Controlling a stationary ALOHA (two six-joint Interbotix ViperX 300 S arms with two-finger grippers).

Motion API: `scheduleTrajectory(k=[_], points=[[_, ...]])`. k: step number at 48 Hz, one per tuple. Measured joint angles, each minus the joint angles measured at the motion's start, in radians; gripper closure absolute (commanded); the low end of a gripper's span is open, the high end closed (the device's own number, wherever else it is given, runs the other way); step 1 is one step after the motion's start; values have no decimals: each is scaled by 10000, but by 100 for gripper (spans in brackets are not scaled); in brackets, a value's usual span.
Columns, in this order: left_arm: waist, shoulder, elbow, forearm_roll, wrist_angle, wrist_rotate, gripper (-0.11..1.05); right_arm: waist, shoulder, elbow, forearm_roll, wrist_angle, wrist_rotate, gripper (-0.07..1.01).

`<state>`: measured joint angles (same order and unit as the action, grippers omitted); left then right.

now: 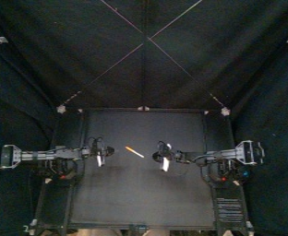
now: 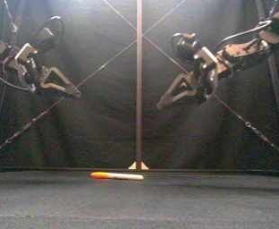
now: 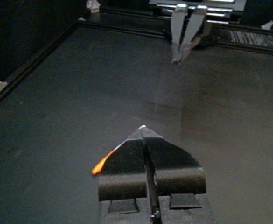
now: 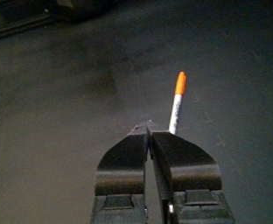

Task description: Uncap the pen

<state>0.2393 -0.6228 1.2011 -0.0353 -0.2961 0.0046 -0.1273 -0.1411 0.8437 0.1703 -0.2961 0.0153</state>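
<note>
Well, nothing is begun yet — the pen [image 2: 115,176] lies flat on the desk [image 2: 214,204], near its middle, between the two arms and touched by neither. Both arms hang well above it. The left gripper [image 3: 143,131] has its jaws pressed together to a point, and so has the right gripper [image 4: 150,131]. So I'd call this the approach step.

The pen's long axis runs roughly side to side across the desk, a little skewed. Its orange end, which I take for the cap, points toward the left arm and slightly to the back; the white barrel points toward the right arm.

Next, as I judge it, each gripper must spread its jaws and come down turned crosswise to the pen — one onto the barrel, the other onto the cap — then pull apart along that axis.
</note>
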Motion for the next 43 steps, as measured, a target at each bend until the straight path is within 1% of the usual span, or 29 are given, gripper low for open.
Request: scheduleTrajectory(k=[6,7,8,9,11,14,16,18,19,20,23,31,33,36,43], points=[[31,123,0,15,-15,0,83,-199,1243,-660,-107,107,0,48],[31,123,0,15,-15,-15,83,-215,1442,-767,-153,138,0,44],[46,123,0,0,0,0,82,-245,1611,-874,-184,184,0,41],[31,123,0,0,-15,-15,82,-291,1779,-982,-230,215,0,37],[46,138,0,15,0,0,81,-368,2102,-1197,-291,291,0,31],[46,138,0,15,0,0,80,-491,2531,-1534,-460,414,0,23],[46,138,0,15,15,0,80,-583,2777,-1749,-568,522,0,20],[31,138,0,15,15,0,80,-675,3007,-1979,-675,629,0,19],[31,138,0,15,15,-15,80,-706,3083,-2056,-736,690,0,19],[31,138,0,15,15,0,79,-736,3160,-2148,-782,752,0,19],[31,138,0,15,15,0,79,-828,3375,-2378,-936,936,0,19],[46,138,0,0,31,0,79,-920,3866,-2991,-1258,1565,15,19],[15,138,0,15,31,0,79,-936,3988,-3145,-1289,1749,31,19],[31,138,0,15,46,0,79,-966,4218,-3405,-1350,2025,15,19],[15,138,15,15,107,0,79,-1043,4663,-3789,-1350,2577,46,19]])
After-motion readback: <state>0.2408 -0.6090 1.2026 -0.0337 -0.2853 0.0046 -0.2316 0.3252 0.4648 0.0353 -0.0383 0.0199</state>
